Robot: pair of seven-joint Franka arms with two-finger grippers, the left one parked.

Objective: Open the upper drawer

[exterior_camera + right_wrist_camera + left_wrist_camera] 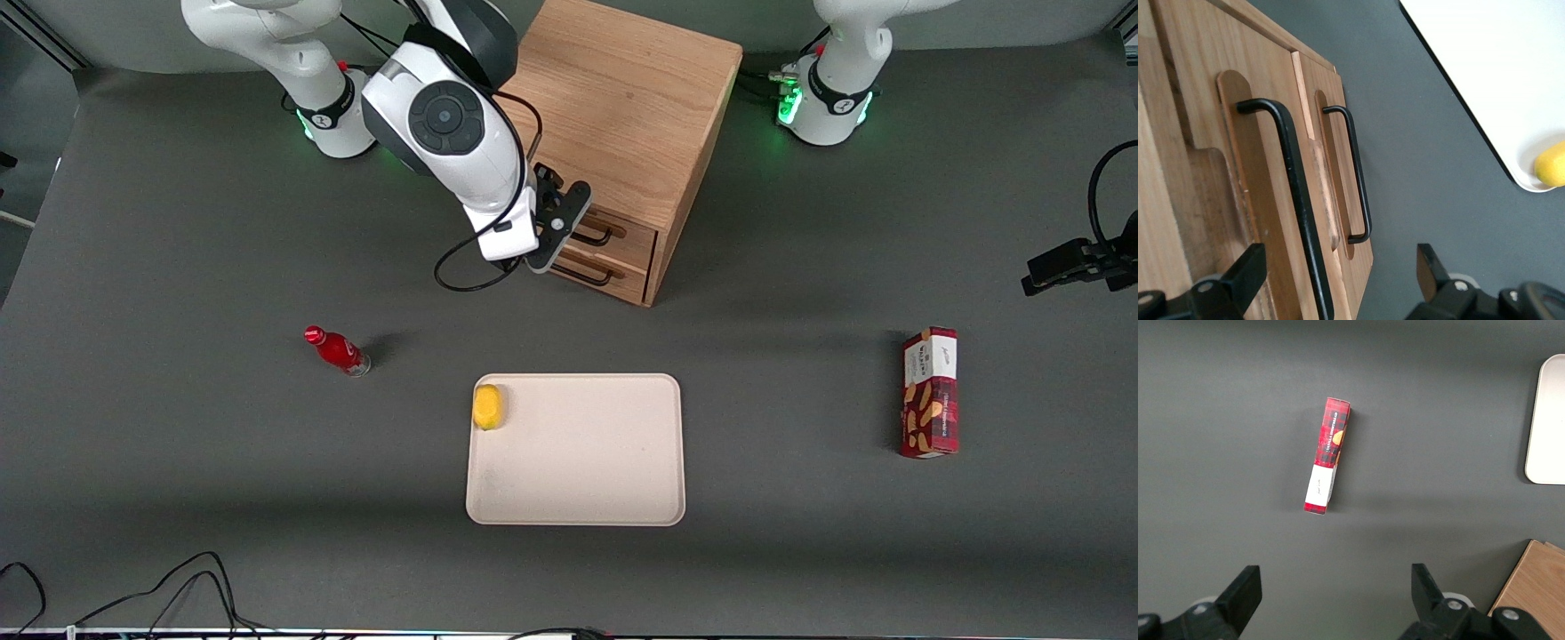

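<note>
On the dark surface (178,267) nearer the front camera lie a cream tray (578,498) with a yellow fruit (487,406) on it, a red bottle (338,350) and a red snack box (930,392). My arm reaches down over the wooden cabinet (622,107). My gripper (1338,273) hangs in front of the upper drawer (1265,200), jaws wide, straddling its black handle (1295,200), above the lower drawer (1338,167).

Upper drawer (622,233) front — partly behind pincer (569,227)
</note>
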